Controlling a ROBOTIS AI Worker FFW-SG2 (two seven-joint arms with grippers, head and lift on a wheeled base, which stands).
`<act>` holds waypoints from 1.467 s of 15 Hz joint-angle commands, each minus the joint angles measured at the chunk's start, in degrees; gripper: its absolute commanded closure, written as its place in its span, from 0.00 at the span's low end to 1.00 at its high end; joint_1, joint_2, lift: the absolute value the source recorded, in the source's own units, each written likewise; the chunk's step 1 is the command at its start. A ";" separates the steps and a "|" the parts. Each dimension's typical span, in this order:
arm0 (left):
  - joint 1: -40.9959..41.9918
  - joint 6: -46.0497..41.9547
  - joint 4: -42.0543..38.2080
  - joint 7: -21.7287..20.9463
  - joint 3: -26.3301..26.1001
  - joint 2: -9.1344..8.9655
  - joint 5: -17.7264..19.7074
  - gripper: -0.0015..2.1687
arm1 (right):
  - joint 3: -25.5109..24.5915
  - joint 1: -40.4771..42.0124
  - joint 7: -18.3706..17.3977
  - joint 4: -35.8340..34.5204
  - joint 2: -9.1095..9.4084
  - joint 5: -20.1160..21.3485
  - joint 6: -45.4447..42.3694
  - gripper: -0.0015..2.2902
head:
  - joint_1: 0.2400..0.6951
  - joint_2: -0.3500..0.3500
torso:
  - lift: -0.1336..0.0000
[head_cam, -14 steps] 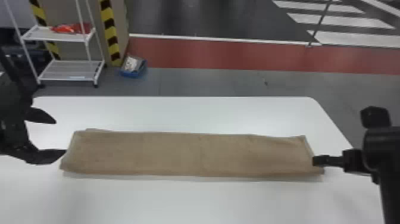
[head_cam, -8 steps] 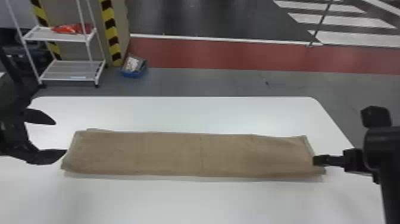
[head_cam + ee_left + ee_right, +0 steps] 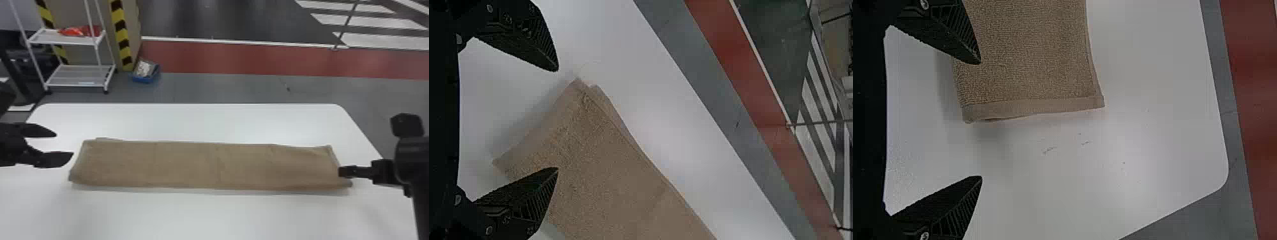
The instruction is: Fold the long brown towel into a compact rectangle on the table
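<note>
Readying end fold, apparently. Long brown terry towel (image 3: pixel 207 166) flat on white surface (image 3: pixel 207 217), parallel to far edge. Left black pincer (image 3: pixel 557 119), right black pincer (image 3: pixel 980 120) both wide, at towel ends. Next: grip, fold inward.

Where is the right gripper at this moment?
In the head view, the right gripper is on the right side, at the right end of the brown towel.

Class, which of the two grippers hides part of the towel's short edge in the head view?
The right gripper: it overlaps the right-hand edge of the towel, whereas the left gripper stops just short of the left-hand edge.
</note>
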 commanded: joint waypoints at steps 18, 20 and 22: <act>-3.81 44.82 -4.13 30.30 -6.85 -7.36 11.33 0.10 | -2.07 3.27 -0.35 1.68 0.35 0.11 -3.33 0.02 | 1.00 0.29 | 0.07; -4.42 43.06 -1.85 32.50 -7.11 -7.71 11.59 0.10 | -2.42 3.71 -0.26 1.68 0.44 0.02 -3.68 0.02 | 1.00 0.29 | 0.07; -5.56 41.66 0.70 34.08 -7.20 -8.59 11.50 0.10 | -2.68 3.98 -0.26 1.59 0.53 0.02 -3.86 0.02 | 1.00 0.29 | 0.07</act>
